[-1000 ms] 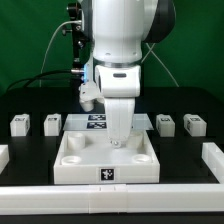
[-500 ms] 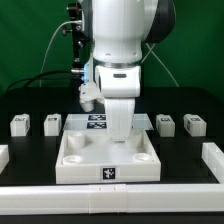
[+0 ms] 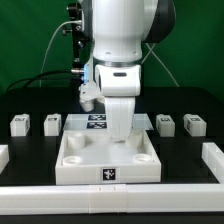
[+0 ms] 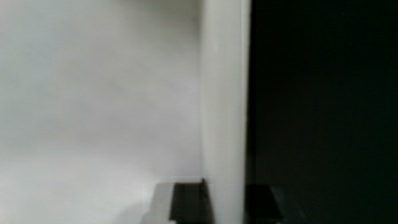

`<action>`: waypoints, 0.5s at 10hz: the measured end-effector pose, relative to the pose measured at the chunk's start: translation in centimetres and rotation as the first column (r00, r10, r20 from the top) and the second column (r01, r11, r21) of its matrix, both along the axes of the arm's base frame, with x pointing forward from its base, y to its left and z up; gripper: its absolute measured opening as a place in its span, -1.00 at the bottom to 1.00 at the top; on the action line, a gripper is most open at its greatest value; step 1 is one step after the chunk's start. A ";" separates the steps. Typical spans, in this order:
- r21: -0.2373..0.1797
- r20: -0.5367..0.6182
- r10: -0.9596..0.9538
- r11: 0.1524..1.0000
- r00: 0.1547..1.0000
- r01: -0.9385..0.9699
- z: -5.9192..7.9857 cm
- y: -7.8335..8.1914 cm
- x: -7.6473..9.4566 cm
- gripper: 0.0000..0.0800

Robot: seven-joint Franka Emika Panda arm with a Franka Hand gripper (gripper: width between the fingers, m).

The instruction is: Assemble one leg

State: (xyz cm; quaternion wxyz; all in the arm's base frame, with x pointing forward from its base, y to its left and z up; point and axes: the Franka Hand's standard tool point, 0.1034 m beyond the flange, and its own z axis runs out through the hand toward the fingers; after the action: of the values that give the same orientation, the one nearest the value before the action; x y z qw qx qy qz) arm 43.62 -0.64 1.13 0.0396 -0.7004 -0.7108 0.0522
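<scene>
While arm point(image 3: 120, 60) blocks panel point(image 3: 72, 160) ctr, legs point(image 3: 20, 124) flank it.

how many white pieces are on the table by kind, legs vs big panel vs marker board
legs: 4
square panel: 1
marker board: 1
total: 6
</scene>
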 end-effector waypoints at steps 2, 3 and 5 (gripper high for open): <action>0.000 0.000 -0.003 1.000 1.000 0.003 0.0 0.2 0.1 -0.82; 0.002 0.004 -0.002 1.000 1.000 0.002 -0.1 0.7 0.4 -0.82; 0.008 0.018 -0.004 1.000 1.000 0.004 -0.1 2.3 1.7 -0.82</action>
State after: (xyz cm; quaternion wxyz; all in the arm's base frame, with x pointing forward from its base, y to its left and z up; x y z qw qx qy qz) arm 45.27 1.64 1.06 0.0360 -0.7022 -0.7098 0.0430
